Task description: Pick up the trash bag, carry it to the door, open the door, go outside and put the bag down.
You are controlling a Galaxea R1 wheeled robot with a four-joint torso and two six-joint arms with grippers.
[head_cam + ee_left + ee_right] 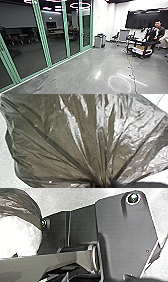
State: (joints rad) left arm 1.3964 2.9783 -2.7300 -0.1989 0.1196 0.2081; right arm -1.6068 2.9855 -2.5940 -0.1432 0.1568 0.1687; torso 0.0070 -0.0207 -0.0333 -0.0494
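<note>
- Trash bag [57, 139]: dark, shiny and thin, it fills out wide in the left wrist view, its long folds running together into a tight bunch.
- The left gripper [103, 185] has its jaws closed on that bunch.
- Dark crumpled film and a bright white bulge show in the right wrist view, near the robot's own dark plate; I cannot tell whether the right jaws are wide or narrow.
- Tall glass panels in green frames [45, 37] run along the robot's left, with a dim room of chairs and tables behind them.
- Smooth grey floor [75, 72] stretches ahead, carrying a bright ring and a streak of reflected light.
- Grey bins [100, 41] stand near the far end of the glass.
- A person [156, 31] is ahead to the right, behind a cart [142, 51], with a large dark screen [140, 20] on the wall beyond.
- A thin dark cable [131, 68] trails over the floor.
</note>
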